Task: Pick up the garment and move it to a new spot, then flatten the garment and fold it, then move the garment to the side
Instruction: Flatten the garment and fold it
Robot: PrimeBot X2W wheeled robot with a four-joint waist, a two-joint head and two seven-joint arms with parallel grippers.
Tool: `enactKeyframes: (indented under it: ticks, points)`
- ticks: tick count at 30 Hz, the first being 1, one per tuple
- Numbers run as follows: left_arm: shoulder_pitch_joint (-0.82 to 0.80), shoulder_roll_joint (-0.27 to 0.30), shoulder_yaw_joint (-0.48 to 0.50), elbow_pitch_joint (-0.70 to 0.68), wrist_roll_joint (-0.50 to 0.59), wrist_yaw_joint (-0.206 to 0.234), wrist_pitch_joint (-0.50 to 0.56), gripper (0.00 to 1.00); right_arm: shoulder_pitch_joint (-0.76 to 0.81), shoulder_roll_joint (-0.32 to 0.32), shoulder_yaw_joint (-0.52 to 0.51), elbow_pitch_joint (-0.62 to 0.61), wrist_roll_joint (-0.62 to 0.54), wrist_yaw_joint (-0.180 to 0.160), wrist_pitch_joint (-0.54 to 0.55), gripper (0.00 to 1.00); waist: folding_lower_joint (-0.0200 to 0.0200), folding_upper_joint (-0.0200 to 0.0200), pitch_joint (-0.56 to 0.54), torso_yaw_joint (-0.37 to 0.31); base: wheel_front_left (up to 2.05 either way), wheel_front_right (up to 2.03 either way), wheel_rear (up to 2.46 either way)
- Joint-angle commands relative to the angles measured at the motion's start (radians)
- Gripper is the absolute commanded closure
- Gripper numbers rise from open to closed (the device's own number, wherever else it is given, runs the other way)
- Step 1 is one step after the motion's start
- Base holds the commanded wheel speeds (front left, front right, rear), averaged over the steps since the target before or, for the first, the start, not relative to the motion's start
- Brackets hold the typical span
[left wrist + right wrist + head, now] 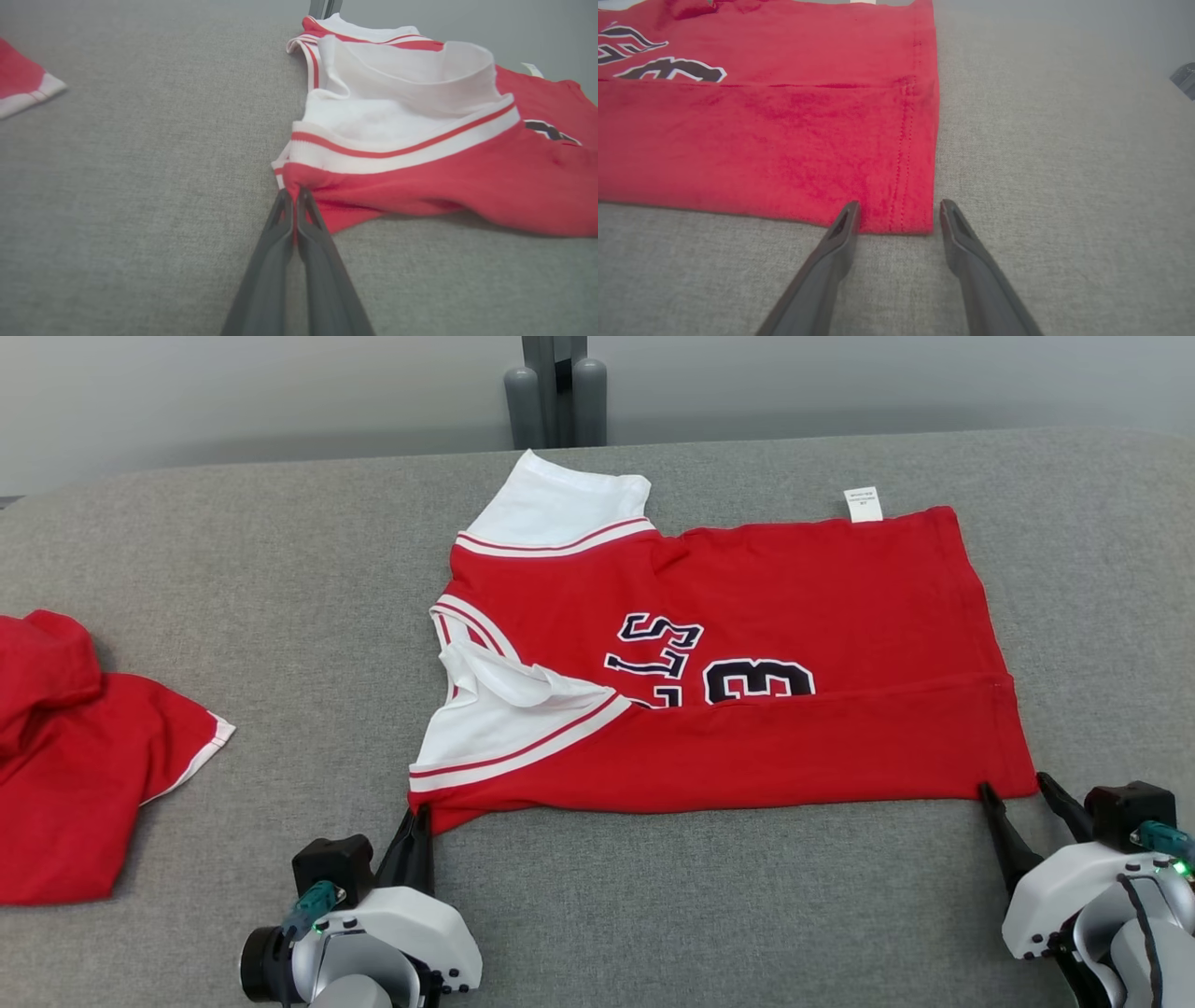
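The red garment (761,140) fills the upper left of the frame, with dark lettering (668,70) at its far left. Its stitched hem corner (906,219) lies at lower centre on the grey cloth surface (1064,186), between the spread fingers (831,261) of the right gripper (900,205).

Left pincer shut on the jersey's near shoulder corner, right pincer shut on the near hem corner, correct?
Not quite. The left pincer is shut on the jersey, but the right pincer is open, fingers either side of the near hem corner; the right wrist view shows it.
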Motion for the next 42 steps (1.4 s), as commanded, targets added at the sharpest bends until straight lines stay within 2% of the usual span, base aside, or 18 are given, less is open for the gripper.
enactKeyframes:
  ticks: [1, 2, 3, 4, 5, 6, 7, 8, 9, 13, 20, 24, 27, 35, 42]
  points:
    - [0.001, 0.01, -0.001, -0.007, 0.005, 0.009, -0.004, 1.0, -0.017, -0.005, 0.004, 0.014, 0.01, 0.0, 0.0, 0.13, 0.0, 0.0, 0.0, 0.003, 0.0, 0.0, 0.0]
    - [0.002, 0.014, -0.002, -0.01, 0.009, 0.011, -0.004, 1.0, -0.021, -0.004, 0.006, 0.026, 0.017, 0.0, 0.0, 0.11, 0.0, 0.0, 0.0, 0.004, 0.0, 0.0, 0.0]
    - [0.004, 0.015, -0.004, -0.015, 0.011, 0.014, -0.001, 1.0, -0.028, -0.004, 0.008, 0.036, 0.02, 0.0, 0.0, 0.03, 0.0, 0.0, 0.0, 0.005, 0.0, 0.0, 0.0]
    - [0.006, 0.017, -0.006, -0.02, 0.011, 0.017, 0.001, 1.0, -0.035, -0.004, 0.01, 0.044, 0.024, 0.0, 0.0, 0.02, 0.0, 0.0, 0.0, 0.005, 0.0, 0.0, 0.0]
    - [0.008, 0.017, -0.008, -0.025, 0.012, 0.019, 0.004, 1.0, -0.041, -0.003, 0.012, 0.051, 0.028, 0.0, 0.0, 0.06, 0.0, 0.0, 0.0, 0.005, 0.0, 0.0, 0.0]
    - [0.01, 0.019, -0.009, -0.029, 0.013, 0.021, 0.005, 1.0, -0.045, 0.0, 0.016, 0.057, 0.034, 0.0, 0.0, 0.17, 0.0, 0.0, 0.0, 0.005, 0.0, 0.0, 0.0]
    - [0.011, 0.021, -0.011, -0.034, 0.014, 0.022, 0.008, 1.0, -0.048, 0.001, 0.021, 0.063, 0.04, 0.0, 0.0, 0.46, 0.0, 0.0, 0.0, 0.005, 0.0, 0.0, 0.0]
    - [0.013, 0.022, -0.013, -0.039, 0.015, 0.025, 0.011, 1.0, -0.051, 0.001, 0.032, 0.069, 0.043, 0.0, 0.0, 0.88, 0.0, 0.0, 0.0, 0.006, 0.0, 0.0, 0.0]
    - [0.014, 0.023, -0.015, -0.043, 0.016, 0.026, 0.015, 1.0, -0.054, -0.001, 0.042, 0.076, 0.048, 0.0, 0.0, 1.0, 0.0, 0.0, -0.001, 0.006, 0.0, 0.0, 0.0]
    - [0.026, 0.033, -0.024, -0.074, 0.022, 0.027, 0.014, 1.0, -0.056, -0.011, 0.073, 0.08, 0.076, 0.0, 0.0, 1.0, 0.0, 0.0, -0.005, 0.002, 0.0, 0.0, 0.0]
    - [0.107, 0.068, -0.054, -0.185, 0.04, 0.044, 0.038, 1.0, -0.009, -0.064, 0.08, 0.012, 0.142, 0.0, 0.0, 1.0, 0.0, 0.0, -0.022, 0.008, 0.0, 0.0, 0.0]
    - [0.17, 0.093, -0.069, -0.264, 0.044, 0.058, 0.064, 1.0, 0.059, -0.103, 0.06, -0.04, 0.172, 0.0, 0.0, 1.0, 0.0, 0.0, -0.043, 0.027, 0.0, 0.0, 0.0]
    - [0.198, 0.106, -0.086, -0.31, 0.047, 0.051, 0.079, 1.0, 0.098, -0.123, 0.046, -0.065, 0.181, 0.0, 0.0, 1.0, 0.0, 0.0, -0.05, 0.039, 0.0, 0.0, 0.0]
    - [0.307, 0.158, -0.105, -0.448, 0.052, 0.092, 0.136, 1.0, 0.258, -0.183, 0.021, -0.189, 0.178, -0.001, 0.0, 1.0, 0.0, 0.0, -0.057, 0.071, 0.0, 0.0, 0.0]
    - [0.389, 0.188, -0.147, -0.531, 0.049, 0.107, 0.217, 1.0, 0.376, -0.223, 0.005, -0.283, 0.186, -0.001, 0.019, 1.0, 0.0, 0.0, -0.058, 0.078, 0.0, 0.0, 0.0]
